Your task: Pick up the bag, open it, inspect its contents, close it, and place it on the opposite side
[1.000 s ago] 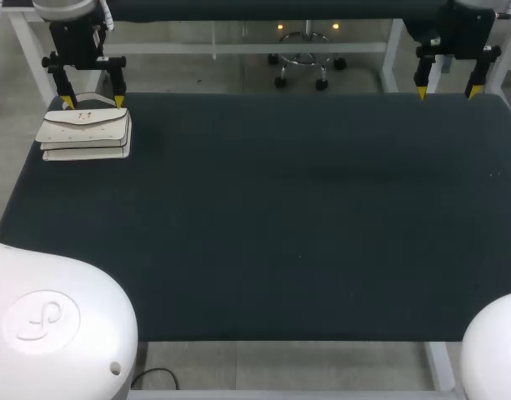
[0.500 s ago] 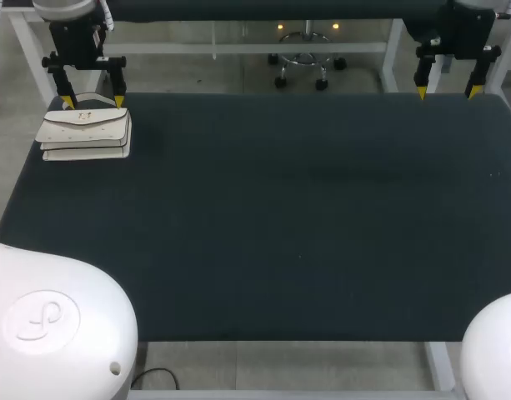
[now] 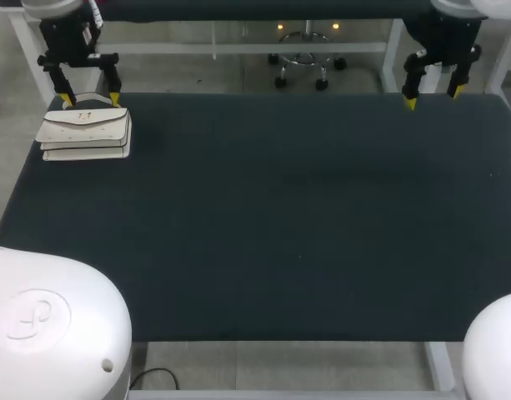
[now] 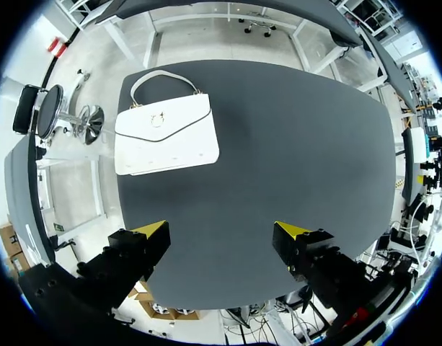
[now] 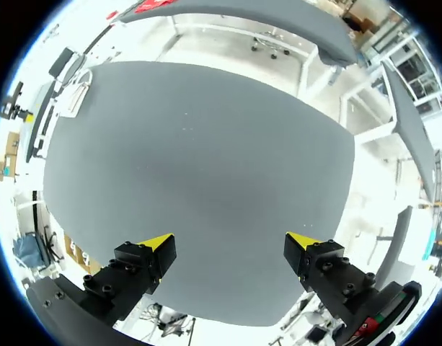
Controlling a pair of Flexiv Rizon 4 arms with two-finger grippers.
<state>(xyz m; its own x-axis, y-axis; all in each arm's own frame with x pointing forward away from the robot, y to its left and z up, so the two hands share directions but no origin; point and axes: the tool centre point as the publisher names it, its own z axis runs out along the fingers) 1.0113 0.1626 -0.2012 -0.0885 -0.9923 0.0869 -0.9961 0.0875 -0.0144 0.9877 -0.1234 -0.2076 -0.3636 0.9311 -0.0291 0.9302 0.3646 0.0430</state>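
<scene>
A white flap handbag point(image 3: 85, 133) lies flat on the dark table near its far left corner. In the left wrist view the handbag point(image 4: 165, 135) shows its closed flap, a metal clasp and a curved handle, well ahead of my left gripper point(image 4: 222, 232). In the head view my left gripper point(image 3: 89, 98) hangs open just behind the bag's far edge, not touching it. High over the far right edge my right gripper point(image 3: 432, 97) is open too, with nothing between its fingers. From the right wrist view the handbag point(image 5: 76, 94) is a small white shape far off, across the table from my right gripper point(image 5: 231, 242).
The dark cloth-covered table point(image 3: 272, 217) holds nothing else. Its far edge runs just under both grippers. White arm housings point(image 3: 47, 325) fill the near left and near right corners of the head view.
Both arms have shifted slightly: the left gripper a little left, the right gripper to the left and turned a little. The bag has not moved.
</scene>
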